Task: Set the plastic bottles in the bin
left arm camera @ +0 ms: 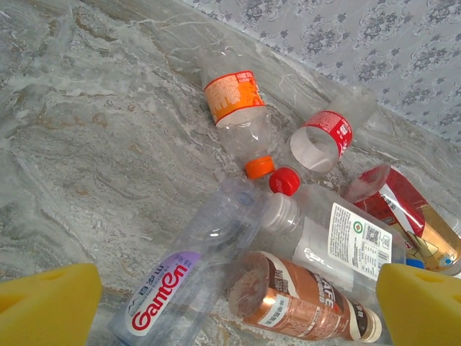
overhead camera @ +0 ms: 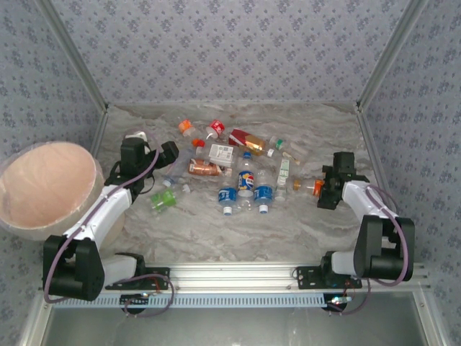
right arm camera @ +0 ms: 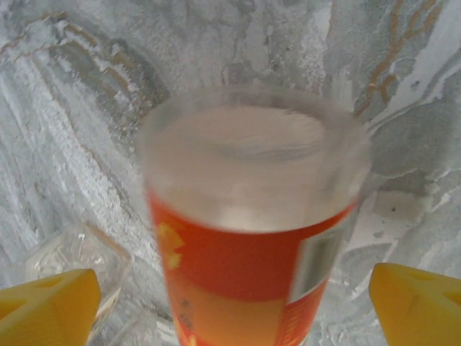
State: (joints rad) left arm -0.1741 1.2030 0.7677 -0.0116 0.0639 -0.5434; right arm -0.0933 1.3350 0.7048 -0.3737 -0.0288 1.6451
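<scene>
Several crushed plastic bottles (overhead camera: 246, 176) lie scattered across the middle of the marble table. The pale pink bin (overhead camera: 50, 187) stands at the far left. My left gripper (overhead camera: 167, 155) hovers open over the left end of the pile. In the left wrist view its yellow fingertips (left arm camera: 50, 303) stand wide apart around a clear Ganten bottle (left arm camera: 173, 288) and a brown coffee bottle (left arm camera: 302, 299). My right gripper (overhead camera: 325, 190) is open at an orange-labelled bottle (overhead camera: 312, 187). In the right wrist view that bottle (right arm camera: 245, 216) stands between the fingers (right arm camera: 50, 306) with gaps on both sides.
A green bottle (overhead camera: 163, 200) lies near the left arm. An orange-labelled bottle (left arm camera: 234, 101), a red-labelled one (left arm camera: 324, 133) and a white-capped white-label bottle (left arm camera: 338, 234) lie beyond the left gripper. A clear square bottle (right arm camera: 72, 259) sits left of the right gripper. Patterned walls enclose the table.
</scene>
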